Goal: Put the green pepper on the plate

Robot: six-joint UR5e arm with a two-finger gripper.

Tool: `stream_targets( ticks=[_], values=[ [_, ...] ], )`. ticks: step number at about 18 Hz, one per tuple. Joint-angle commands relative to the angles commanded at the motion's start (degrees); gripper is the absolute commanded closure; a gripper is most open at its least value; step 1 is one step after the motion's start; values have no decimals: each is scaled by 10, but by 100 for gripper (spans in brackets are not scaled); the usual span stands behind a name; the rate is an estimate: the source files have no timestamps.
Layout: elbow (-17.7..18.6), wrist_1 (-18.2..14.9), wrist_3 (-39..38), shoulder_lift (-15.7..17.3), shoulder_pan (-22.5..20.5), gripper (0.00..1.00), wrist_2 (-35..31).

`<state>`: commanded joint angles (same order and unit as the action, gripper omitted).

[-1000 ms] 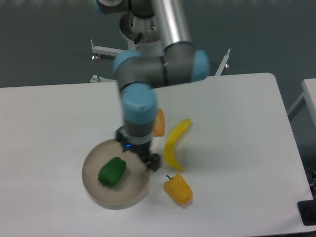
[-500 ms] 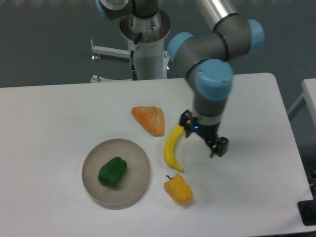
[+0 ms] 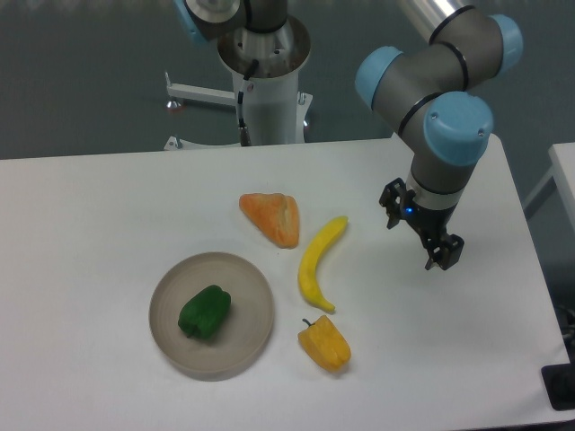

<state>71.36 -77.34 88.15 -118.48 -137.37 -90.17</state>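
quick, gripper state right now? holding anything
Gripper: open, holding nothing, raised above the table right of the banana. The green pepper lies on the plate.

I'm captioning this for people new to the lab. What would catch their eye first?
Probably the grey and blue robot arm reaching in from the top right, its empty pincer hanging over bare table. Next, the green pepper lying on the plate at lower left, with a banana and yellow pepper just right of it.
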Motion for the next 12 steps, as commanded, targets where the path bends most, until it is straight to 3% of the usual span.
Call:
stream_targets(
  ticks=[4, 12],
  values=[
    [8, 1, 0, -3, 4, 0, -34],
    [8, 0, 0, 1, 4, 0, -31]
  ],
)
